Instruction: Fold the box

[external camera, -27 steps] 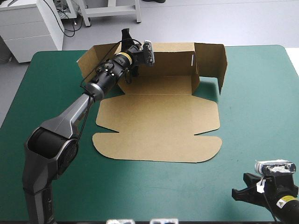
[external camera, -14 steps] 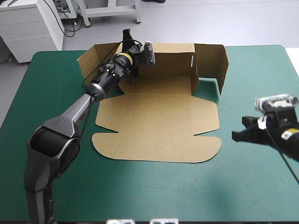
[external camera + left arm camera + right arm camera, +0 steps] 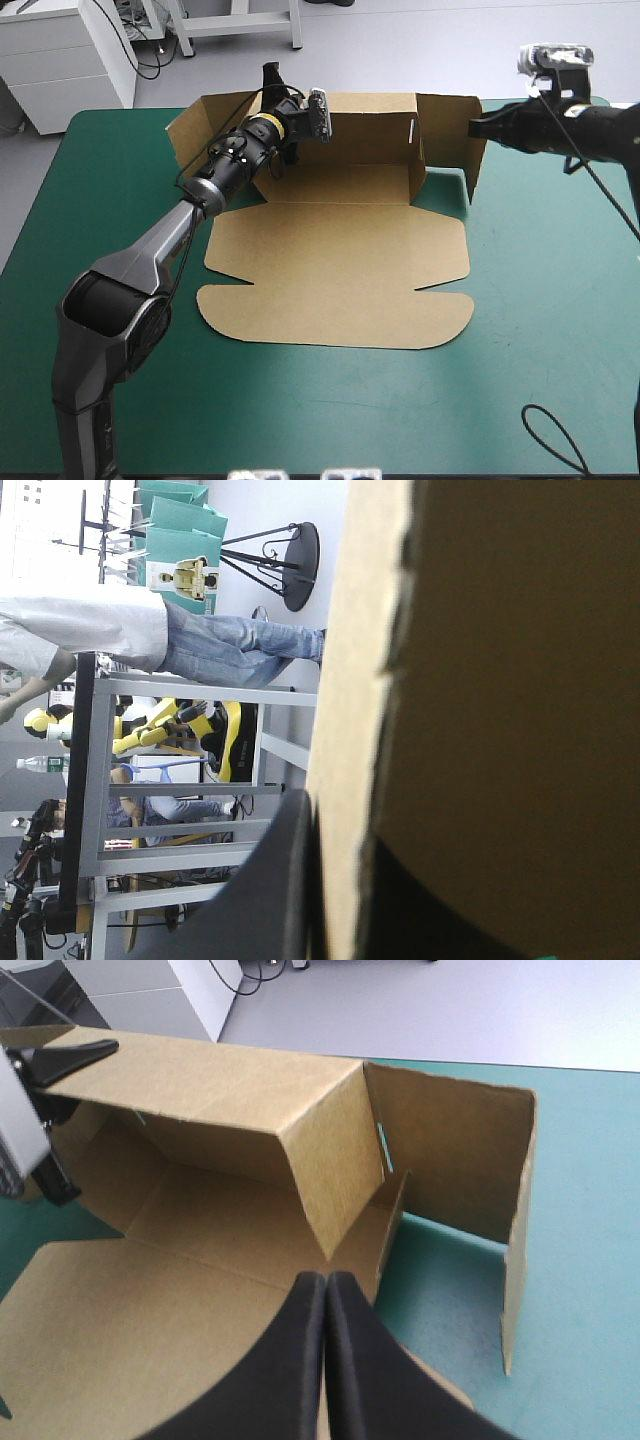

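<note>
- Roughly at the middle of the teal-green covered worktop [image 3: 540, 330] lies the brown cardboard box [image 3: 340, 250], partly set up and open on top.
- Its base and its wide lid panel with rounded corners [image 3: 335, 310] lie flat on the cover, the lid on the near side.
- Along the far side, the long far wall [image 3: 370, 125] stands upright.
- At that wall's right end a short tab [image 3: 418, 150] is bent toward the near side, and beyond it the right side panel [image 3: 450, 125] stands on edge, angling out over bare cover.
- A left side panel [image 3: 185, 135] leans outward at the far-left corner.
- Reaching in from the near left, the left claw [image 3: 272, 85] is at the top edge of the far wall, toward its left end.
- Its wrist view shows the board's edge running between the two black fingers [image 3: 275, 880], so it is clamped on the wall of the box.
- Coming in from the right, the right claw [image 3: 478, 127] hangs at the far-right corner of the box, just beside the upper edge of the right side panel; contact cannot be judged.
- Its own view looks down into the box from the right, and its black fingers [image 3: 310, 1350] are pressed together into one point with nothing between them.
</note>
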